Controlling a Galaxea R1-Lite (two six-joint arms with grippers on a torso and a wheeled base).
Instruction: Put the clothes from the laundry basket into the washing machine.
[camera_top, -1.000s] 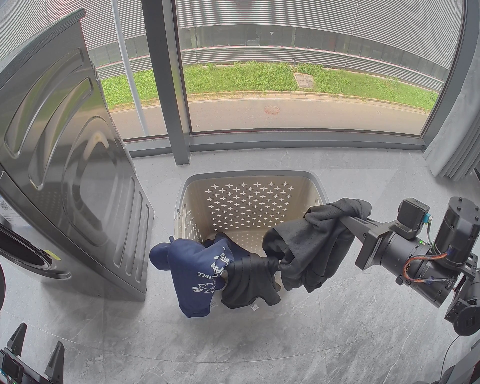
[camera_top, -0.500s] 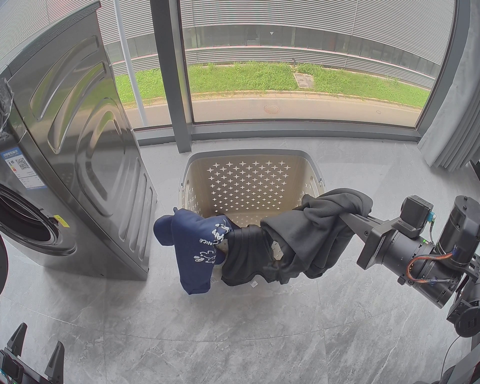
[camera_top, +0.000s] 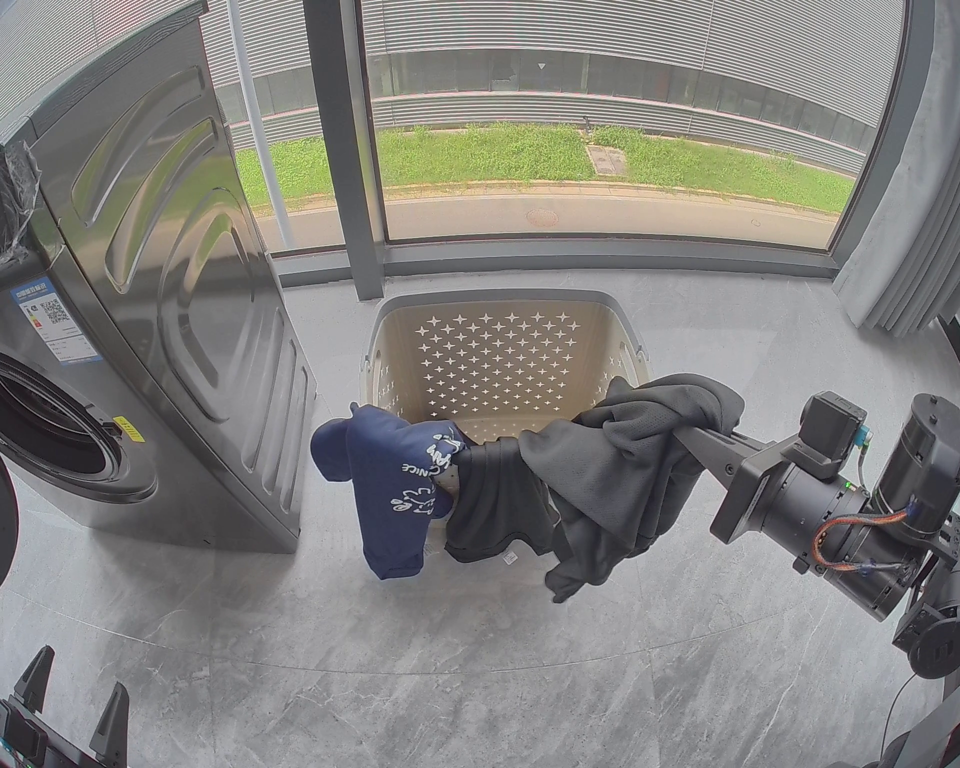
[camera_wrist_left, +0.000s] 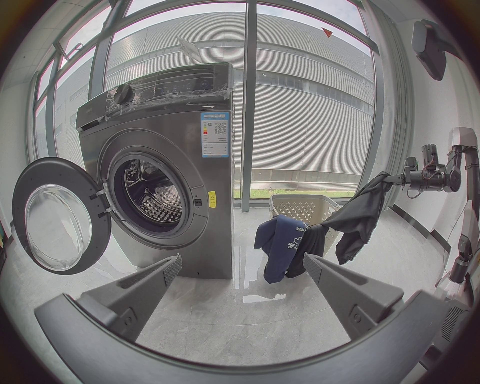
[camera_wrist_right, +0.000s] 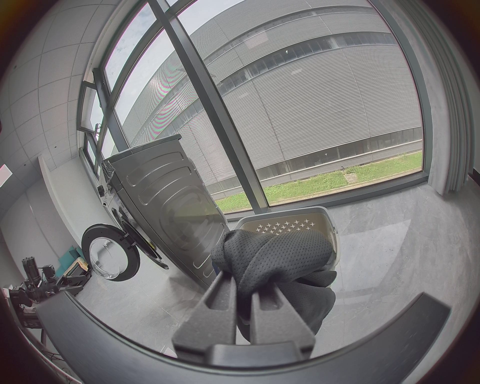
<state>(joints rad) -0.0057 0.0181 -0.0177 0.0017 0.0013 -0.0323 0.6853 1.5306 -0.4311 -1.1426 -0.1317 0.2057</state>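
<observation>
Gripping the grey top (camera_top: 620, 460) in my right hand (camera_top: 690, 436), I hold it high so it clears the basket (camera_top: 500, 298) (left hand (camera_wrist_left: 241, 259) is open, empty).

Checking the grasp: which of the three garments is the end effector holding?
The dark grey garment, clamped in the right end effector; the navy garment and black garment drape the laundry basket rim.

A laundry corner in a home-like room: a grey front-loading washing machine (camera_top: 180, 300) on the left, a beige laundry basket (camera_top: 500, 360) on the marble-look tiled floor (camera_top: 450, 680), floor-to-ceiling windows (camera_top: 600, 150) on the far side, a curtain (camera_top: 910, 230) at right.
</observation>
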